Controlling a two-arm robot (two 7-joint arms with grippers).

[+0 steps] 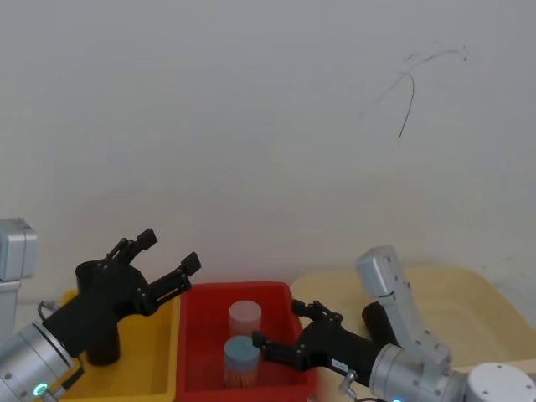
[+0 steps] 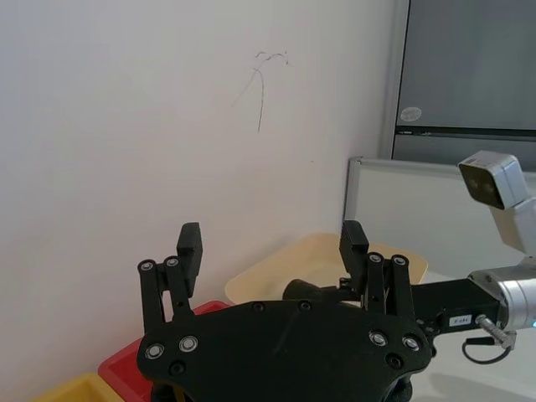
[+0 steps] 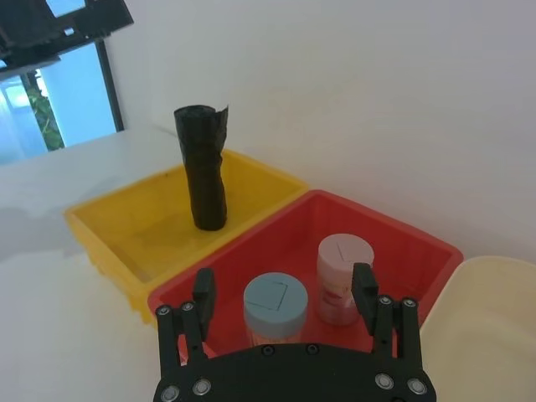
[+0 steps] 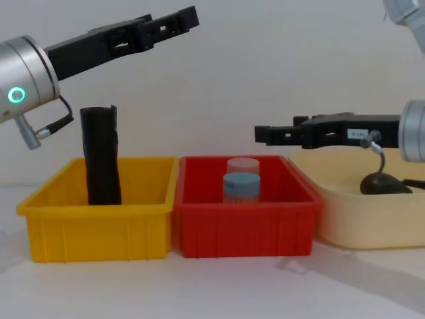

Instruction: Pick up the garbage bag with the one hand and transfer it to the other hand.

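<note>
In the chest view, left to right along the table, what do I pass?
Yellow bin holding the upright garbage bag → red bin holding a blue-capped jar → cream bin holding a dark object.

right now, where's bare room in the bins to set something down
Free: the yellow bin, around the black roll; most of the cream bin. Crowded: the red bin, two jars mid-floor, right gripper open over it. Left gripper, open, hangs high near the yellow-red border.

Looking like robot test lab: plain white wall backing white bench; yellow plastic bin, red plastic bin, cream plastic tub sitting in row.
</note>
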